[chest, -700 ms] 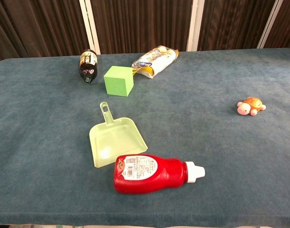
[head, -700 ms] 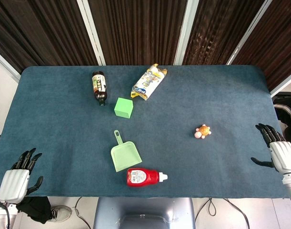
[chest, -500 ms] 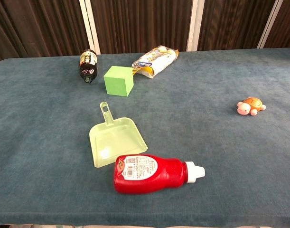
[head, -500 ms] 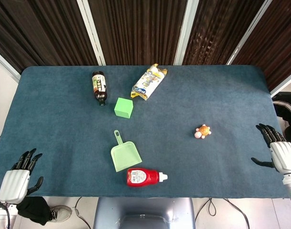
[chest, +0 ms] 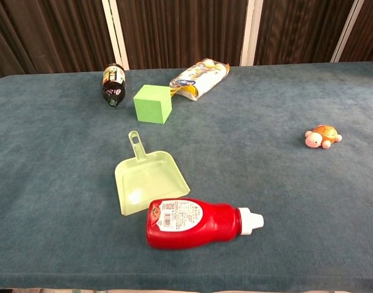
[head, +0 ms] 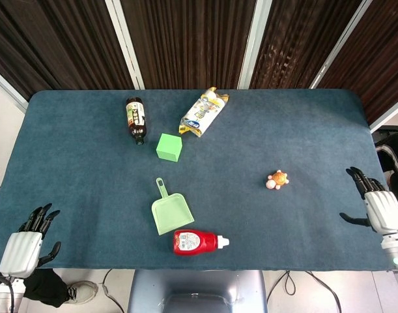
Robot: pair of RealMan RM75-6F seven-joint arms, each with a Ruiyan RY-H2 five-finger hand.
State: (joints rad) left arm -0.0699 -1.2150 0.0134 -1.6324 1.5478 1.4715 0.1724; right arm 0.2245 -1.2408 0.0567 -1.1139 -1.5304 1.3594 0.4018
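My right hand (head: pixel 383 210) hangs empty, fingers spread, off the right edge of the surface (head: pixel 68 150); my left hand (head: pixel 23 248) likewise at the near-left corner. Nearest my right is the toy turtle (head: pixel 277 179) — I'd approach low and close gently, it's small.

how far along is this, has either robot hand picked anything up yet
Nothing looks done. Both hands are open and hold nothing: the left robot hand sits at the near left corner of the table, the right robot hand at its right edge, nearest the toy turtle. The dustpan, red bottle, green cube, dark bottle and snack bag all lie untouched, so every pick is left.
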